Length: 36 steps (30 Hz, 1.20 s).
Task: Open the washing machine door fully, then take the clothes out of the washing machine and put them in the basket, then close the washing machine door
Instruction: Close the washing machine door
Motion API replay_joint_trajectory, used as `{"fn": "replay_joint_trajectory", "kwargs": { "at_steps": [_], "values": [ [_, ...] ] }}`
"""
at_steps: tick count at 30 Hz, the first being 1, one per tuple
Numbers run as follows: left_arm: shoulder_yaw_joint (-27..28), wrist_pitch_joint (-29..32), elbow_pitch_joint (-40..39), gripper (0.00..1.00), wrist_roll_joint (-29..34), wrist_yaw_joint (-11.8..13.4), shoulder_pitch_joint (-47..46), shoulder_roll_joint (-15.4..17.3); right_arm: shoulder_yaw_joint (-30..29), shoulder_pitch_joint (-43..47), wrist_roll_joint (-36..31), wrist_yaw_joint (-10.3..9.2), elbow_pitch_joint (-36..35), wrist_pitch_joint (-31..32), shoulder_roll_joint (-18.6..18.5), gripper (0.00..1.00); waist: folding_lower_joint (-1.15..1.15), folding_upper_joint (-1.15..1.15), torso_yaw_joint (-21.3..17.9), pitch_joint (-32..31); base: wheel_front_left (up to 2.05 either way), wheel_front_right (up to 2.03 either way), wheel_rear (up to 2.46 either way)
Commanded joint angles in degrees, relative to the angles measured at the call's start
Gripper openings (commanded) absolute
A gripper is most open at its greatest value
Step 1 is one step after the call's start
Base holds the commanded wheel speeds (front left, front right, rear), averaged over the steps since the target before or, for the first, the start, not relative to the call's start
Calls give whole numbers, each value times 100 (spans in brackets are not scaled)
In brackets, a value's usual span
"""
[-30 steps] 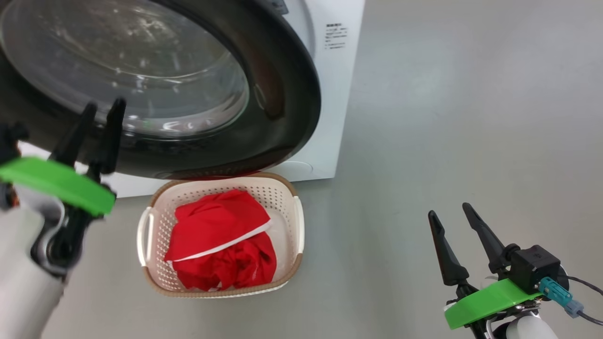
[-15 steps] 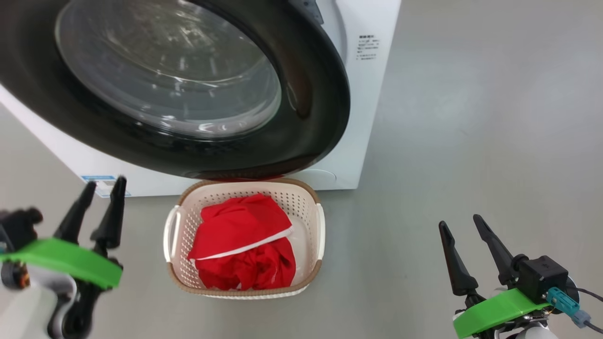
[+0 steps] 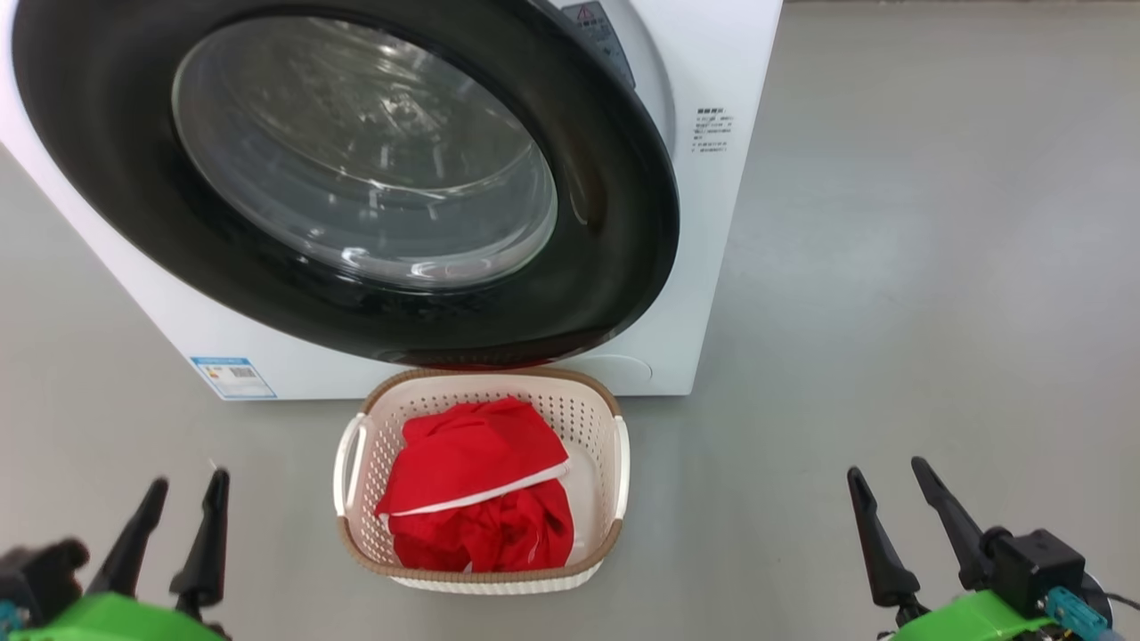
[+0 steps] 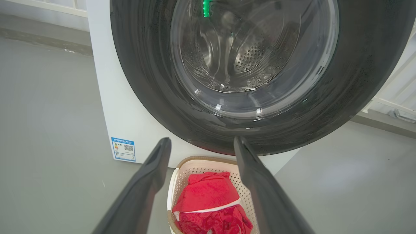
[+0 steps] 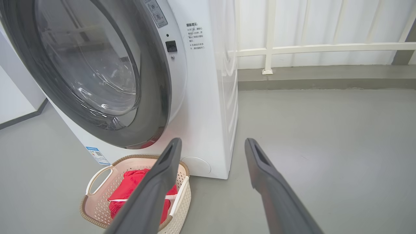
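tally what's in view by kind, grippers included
washing machine: 1
basket: 1
red clothes: 1 heap, pieces can't be told apart
grippers: 2, left gripper and right gripper
total: 5

A smooth grey floor (image 3: 935,267) spreads over the right half of the head view. Across the top right of the right wrist view runs a white railing (image 5: 325,48), with a low grey kerb (image 5: 325,79) just beneath it

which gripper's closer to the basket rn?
Left. The left gripper is just off the left-handle side of the basket. The right gripper is out past its right side, with a clearly wider gap. Both are open.
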Motion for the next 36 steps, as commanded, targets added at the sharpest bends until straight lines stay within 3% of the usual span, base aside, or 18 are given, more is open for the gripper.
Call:
{"fn": "replay_joint_trajectory", "kwargs": {
  "at_steps": [1, 18, 36],
  "values": [
    [394, -46, -184, 100, 153, -31, 73, 109, 77, 38, 9, 36, -127, -36, -62, 100, 0, 0, 13, -76, 0, 0, 0],
    [1500, -46, -771, 100, 1465, -31, 1378, -630, -182, 600, 65, 36, -213, -36, -135, 100, 0, 0, -95, -516, 0, 0, 0],
    [1981, -46, -1166, 100, 2194, -31, 1779, -975, -277, 750, 43, 36, -304, -36, -114, 100, 0, 0, -117, -529, 0, 0, 0]
  ]
}}
